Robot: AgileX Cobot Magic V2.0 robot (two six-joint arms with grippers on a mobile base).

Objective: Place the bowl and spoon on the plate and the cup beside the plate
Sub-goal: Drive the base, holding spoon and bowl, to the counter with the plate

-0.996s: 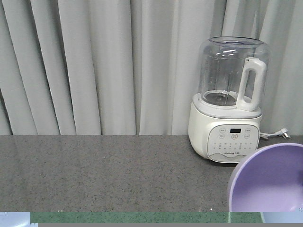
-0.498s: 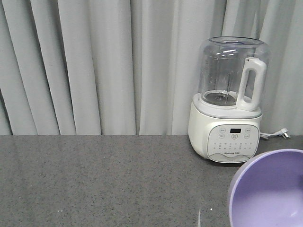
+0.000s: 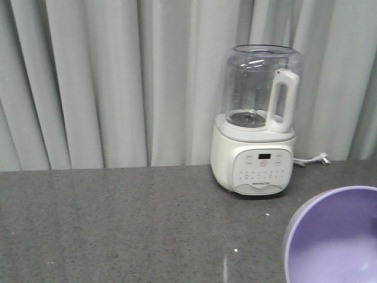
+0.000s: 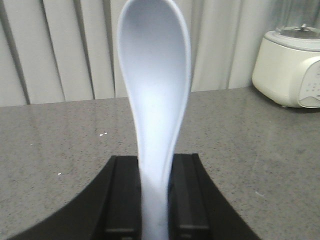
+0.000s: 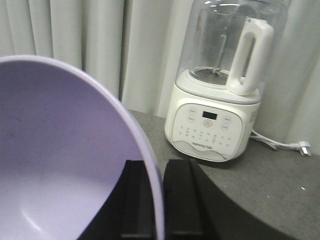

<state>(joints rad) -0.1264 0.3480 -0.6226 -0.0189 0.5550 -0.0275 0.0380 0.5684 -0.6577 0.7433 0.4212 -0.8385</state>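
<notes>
The blender (image 3: 256,130) has slid left in my front view, with my left gripper (image 4: 154,195) pinching the spoon (image 4: 152,75) and my right gripper (image 5: 156,200) clamping the bowl (image 5: 60,150) rim, neither yet plated.

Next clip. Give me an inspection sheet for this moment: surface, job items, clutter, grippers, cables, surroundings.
Surface: grey speckled countertop, with a few small white flecks.
Job's things: lavender bowl, at the lower right of the front view, held by its rim. Pale spoon, held by its handle with the scoop pointing away from the wrist camera. Plate and cup: nothing seen.
Clutter: white blender with a clear jug, at the back of the counter.
Grippers: left gripper shut on the spoon. Right gripper shut on the bowl, with the rim between its fingers.
Cables: the blender's power cord lies on the counter with its plug free.
Surroundings: pale grey curtain behind the counter.
</notes>
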